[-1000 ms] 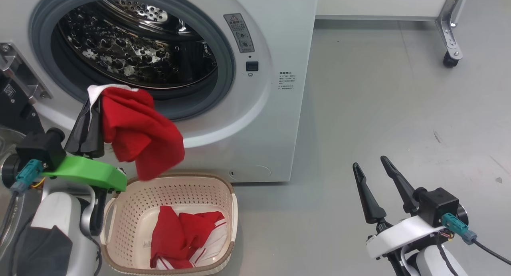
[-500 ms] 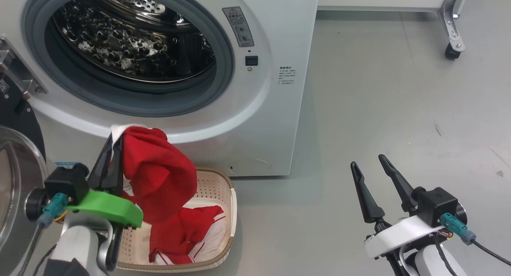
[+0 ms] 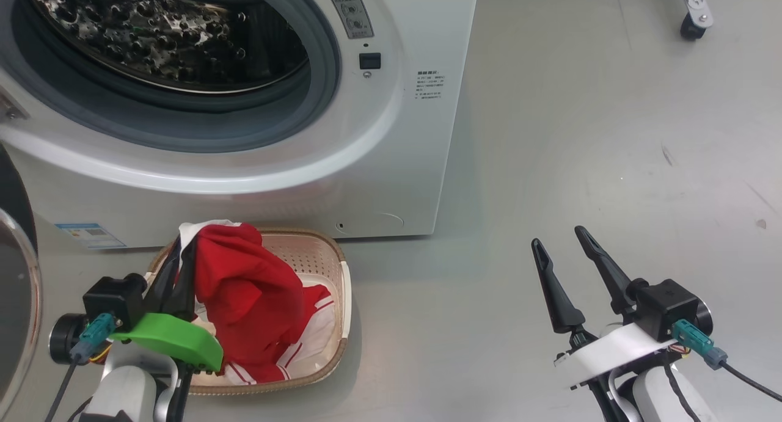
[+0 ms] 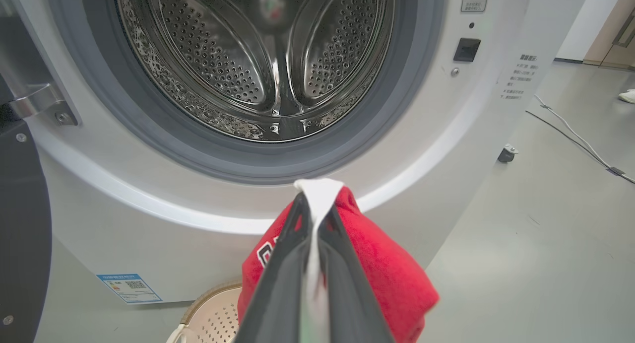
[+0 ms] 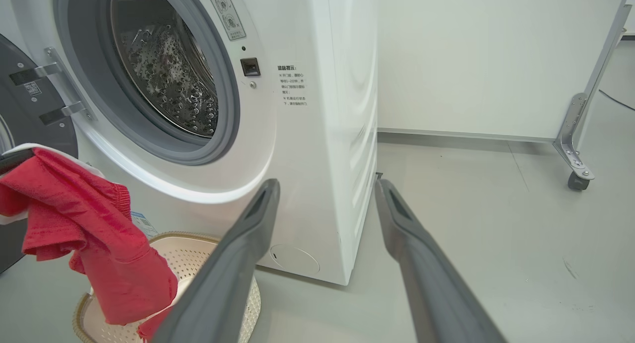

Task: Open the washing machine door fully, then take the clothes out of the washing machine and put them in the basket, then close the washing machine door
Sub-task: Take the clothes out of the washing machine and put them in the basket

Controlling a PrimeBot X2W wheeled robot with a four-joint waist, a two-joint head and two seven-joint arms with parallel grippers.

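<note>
Clothes (image 3: 305, 342) of red fabric with white stripes lie heaped in the small cream plastic basket (image 3: 344, 300) with perforated sides and a brown woven-look rim. It sits on the grey floor (image 3: 580, 135) just in front of the big white front-loading washing machine (image 3: 391, 135), below the lower edge of its round mouth.

Over that basket the left gripper (image 3: 184, 246) has its two long dark fingers pressed together on the white trim of another red garment (image 3: 244, 294). The cloth drapes from the fingertips and its lower end hangs down inside the basket's rim. Whether it touches the heap underneath I cannot tell, as the hanging cloth covers that spot.

From where I stand the machine's mouth gapes open, ringed in grey rubber, and through it the perforated steel drum (image 3: 153, 37) shows its shiny walls. The large round washing machine door (image 4: 22, 243), glossy black at the rim, is swung out at the machine's left side. A small blue label (image 3: 90, 234) is stuck low on the machine's front, just left of the basket.

The right gripper (image 3: 558, 236) hovers above the floor well off to the machine's right, past its front corner, its two fingers spread wide apart. A small black caster wheel (image 3: 691, 28) on a metal leg stands farther off on that same side.
</note>
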